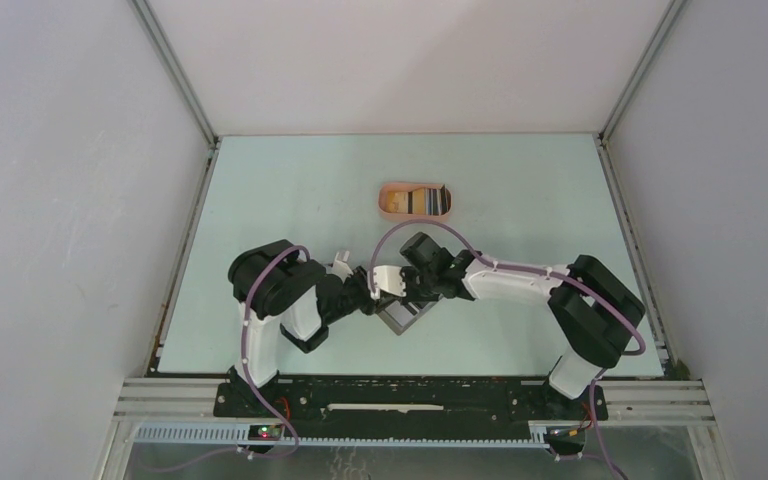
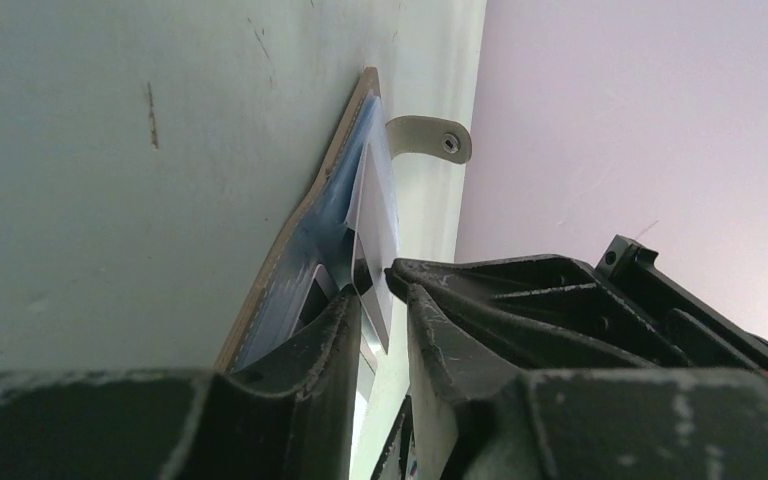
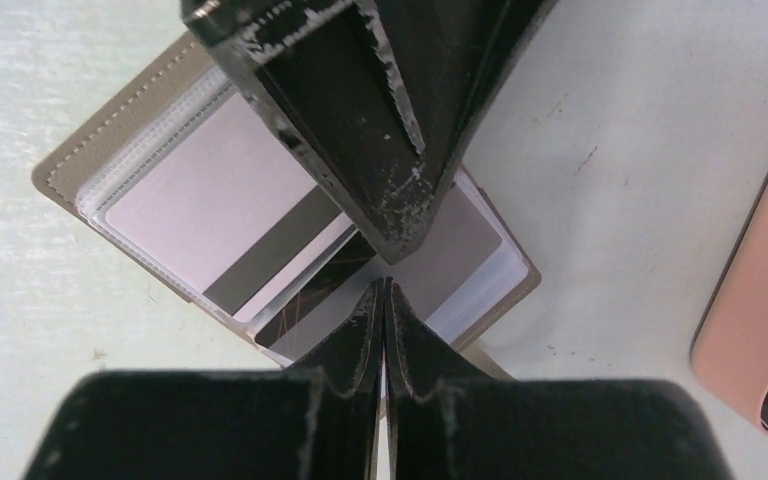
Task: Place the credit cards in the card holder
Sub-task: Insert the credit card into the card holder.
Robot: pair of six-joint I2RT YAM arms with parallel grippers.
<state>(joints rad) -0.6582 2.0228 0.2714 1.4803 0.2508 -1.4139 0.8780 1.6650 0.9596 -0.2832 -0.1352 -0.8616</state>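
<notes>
Card holder (image 3: 100,140) open flat, grey stitched edge, striped card (image 3: 200,200) sleeved

no readable text, brand, number or sign anywhere in view

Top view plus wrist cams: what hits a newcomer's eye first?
The left pincer and right pincer meet over the open grey card holder, front centre. A pale striped card sits in its clear sleeve. Beyond it lies a salmon tray holding more cards.
</notes>
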